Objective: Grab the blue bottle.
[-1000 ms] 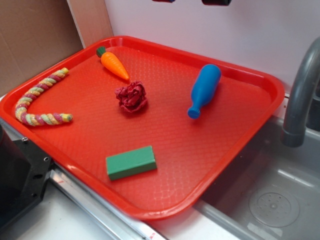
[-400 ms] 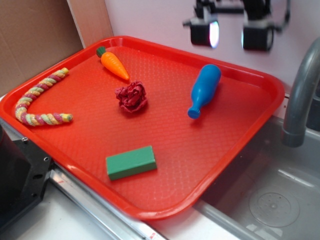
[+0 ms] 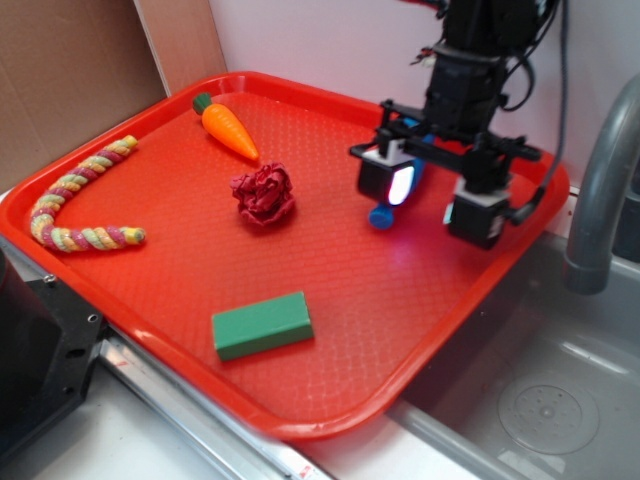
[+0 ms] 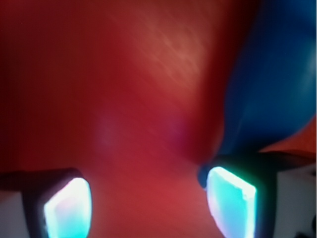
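I have the gripper (image 3: 432,200) spread wide and empty, low over the red tray (image 3: 130,290), so its fingers can straddle the blue bottle (image 3: 381,216), which lies on the tray's far right side, mostly hidden beneath the gripper.

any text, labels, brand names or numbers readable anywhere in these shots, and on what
None. No words, numbers or logos can be read in either view.
The blue bottle, toy carrot, green block, rope toy and red tray show plain surfaces.
The end effector shows only glowing pads, no print.
The wrist view is too blurred to reveal any small print.
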`<state>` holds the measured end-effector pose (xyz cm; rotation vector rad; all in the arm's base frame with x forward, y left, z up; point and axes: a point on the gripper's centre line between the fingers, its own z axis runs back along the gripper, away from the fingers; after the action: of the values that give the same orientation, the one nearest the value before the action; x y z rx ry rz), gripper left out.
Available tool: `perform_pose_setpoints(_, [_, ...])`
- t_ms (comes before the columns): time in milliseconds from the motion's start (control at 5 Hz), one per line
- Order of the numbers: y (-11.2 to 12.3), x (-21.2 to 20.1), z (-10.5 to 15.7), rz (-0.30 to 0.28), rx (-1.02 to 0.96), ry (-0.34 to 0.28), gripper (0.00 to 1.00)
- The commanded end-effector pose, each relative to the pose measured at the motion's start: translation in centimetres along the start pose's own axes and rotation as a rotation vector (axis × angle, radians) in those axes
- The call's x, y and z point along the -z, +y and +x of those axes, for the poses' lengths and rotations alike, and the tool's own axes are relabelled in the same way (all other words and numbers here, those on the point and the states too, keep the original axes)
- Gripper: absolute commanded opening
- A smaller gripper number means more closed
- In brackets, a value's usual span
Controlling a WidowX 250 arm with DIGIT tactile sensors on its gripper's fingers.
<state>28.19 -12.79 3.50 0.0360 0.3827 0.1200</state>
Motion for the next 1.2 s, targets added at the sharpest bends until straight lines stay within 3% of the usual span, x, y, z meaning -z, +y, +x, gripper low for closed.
perform_pose_setpoints(0, [1.9,-4.5,-0.7,-0.112,0.02,-0.15,1.0])
perform_pose_setpoints(400, [4.4,-0.6,0.1,-0.081,-0.02,-0.069,1.0])
perform_pose_setpoints(800, [3.7,1.8,-0.2,-0.038,-0.04,-0.02,1.0])
perform_pose_setpoints(1000, [3.6,2.5,-0.1,-0.051,-0.003,-0.028,0.0])
